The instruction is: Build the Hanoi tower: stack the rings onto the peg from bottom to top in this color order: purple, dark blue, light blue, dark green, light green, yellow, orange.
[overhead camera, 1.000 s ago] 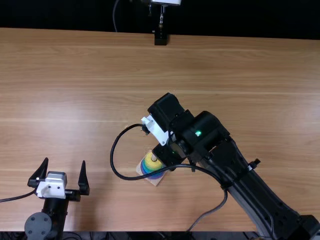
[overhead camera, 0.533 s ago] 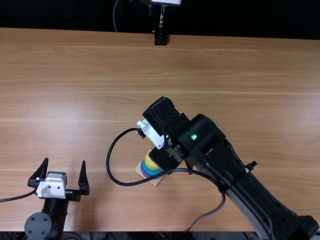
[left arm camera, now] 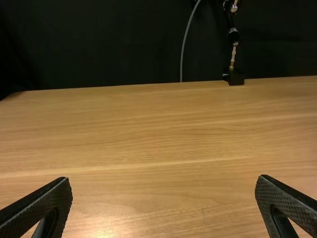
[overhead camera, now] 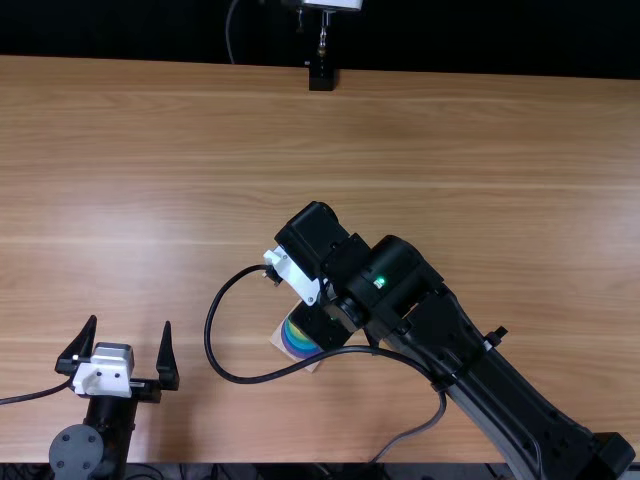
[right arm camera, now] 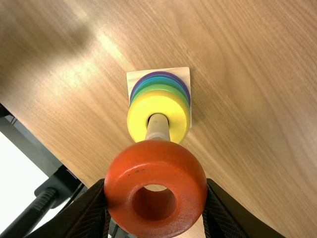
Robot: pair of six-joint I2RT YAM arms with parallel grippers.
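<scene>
In the top view my left gripper (overhead camera: 130, 323) stands open at the lower left; the left wrist view also shows the left gripper (left arm camera: 165, 179) with fingers wide apart. My right gripper (overhead camera: 320, 325) hangs over the ring stack (overhead camera: 298, 342). In the right wrist view the right gripper (right arm camera: 156, 186) is shut on the orange ring (right arm camera: 156, 158), held by its sides. Beyond it stands the peg (right arm camera: 158, 126) on a square base (right arm camera: 184, 74), with the yellow ring (right arm camera: 136, 116) uppermost, then green, blue and purple (right arm camera: 171, 75) edges. The orange ring hides the peg's tip.
A black cable (overhead camera: 240, 378) from the right arm loops past the stack. The right arm (overhead camera: 500, 390) stretches diagonally over the table (overhead camera: 200, 150) from the lower right. A black stand (overhead camera: 321, 76) is at the far edge.
My right gripper has moved left and toward the near edge, now covering more of the stack in the top view. The left arm has stayed still.
</scene>
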